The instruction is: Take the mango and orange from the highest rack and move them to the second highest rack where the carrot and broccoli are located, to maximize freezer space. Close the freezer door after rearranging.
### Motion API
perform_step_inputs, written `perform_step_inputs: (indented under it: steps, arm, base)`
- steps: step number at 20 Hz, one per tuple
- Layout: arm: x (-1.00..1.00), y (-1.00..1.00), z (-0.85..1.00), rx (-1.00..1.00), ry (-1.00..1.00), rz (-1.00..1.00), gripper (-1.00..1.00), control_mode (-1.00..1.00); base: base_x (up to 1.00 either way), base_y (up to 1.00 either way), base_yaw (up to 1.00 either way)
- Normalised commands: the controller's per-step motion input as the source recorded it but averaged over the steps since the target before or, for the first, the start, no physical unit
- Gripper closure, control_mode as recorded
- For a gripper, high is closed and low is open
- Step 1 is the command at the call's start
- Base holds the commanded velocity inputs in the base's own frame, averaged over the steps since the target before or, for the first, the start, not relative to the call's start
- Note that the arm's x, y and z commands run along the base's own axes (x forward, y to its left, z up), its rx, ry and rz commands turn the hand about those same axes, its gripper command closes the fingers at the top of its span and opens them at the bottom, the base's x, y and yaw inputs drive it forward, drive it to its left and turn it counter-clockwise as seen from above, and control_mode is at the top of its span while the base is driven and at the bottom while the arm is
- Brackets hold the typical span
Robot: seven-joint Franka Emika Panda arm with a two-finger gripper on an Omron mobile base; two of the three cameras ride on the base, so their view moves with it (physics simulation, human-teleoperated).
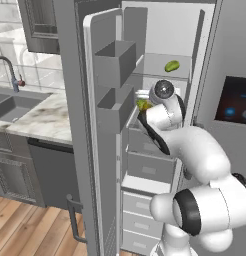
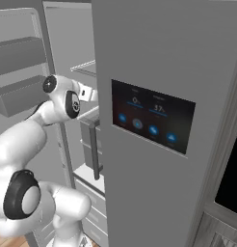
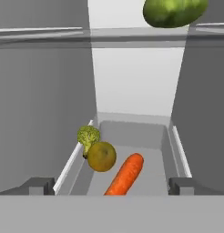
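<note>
The green mango (image 3: pixel 175 11) lies on the highest rack (image 3: pixel 63 36), up and to the right of my hand; it also shows as a green mango (image 1: pixel 172 65) on that shelf. On the second highest rack (image 3: pixel 132 129) the orange (image 3: pixel 101 156) rests against the broccoli (image 3: pixel 88 135), with the carrot (image 3: pixel 126 174) just right of it. My gripper (image 3: pixel 111 185) is open at the front of this rack, its fingertips (image 3: pixel 41 184) wide apart and holding nothing. The arm reaches into the freezer, wrist (image 1: pixel 162 92) at the second rack's level.
The freezer door (image 1: pixel 102 130) stands open to the left with two door bins. The shut right door carries a dark display panel (image 2: pixel 151 120). Drawers (image 1: pixel 145 170) sit below the racks. A marble counter (image 1: pixel 40 117) with a sink lies far left.
</note>
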Motion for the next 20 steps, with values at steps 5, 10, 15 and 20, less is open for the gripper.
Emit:
perform_step_inputs:
  steps: [5,10,15,20]
  arm:
    - [-0.46,0.0,0.54,0.19,0.19,-0.2,-1.0,-1.0]
    - [-0.02,-0.11,0.31,0.0,0.21,-0.08,-1.0,-1.0]
    - [0.0,-0.3,0.11,0.0,0.1,-0.01,-1.0,-1.0]
    - [0.02,-0.37,0.1,0.0,0.01,0.0,-1.0,-1.0]
  base:
    - [0.0,0.0,0.0]
    - [0.0,0.0,0.0]
    - [0.0,0.0,0.0]
    - [0.0,0.0,0.0]
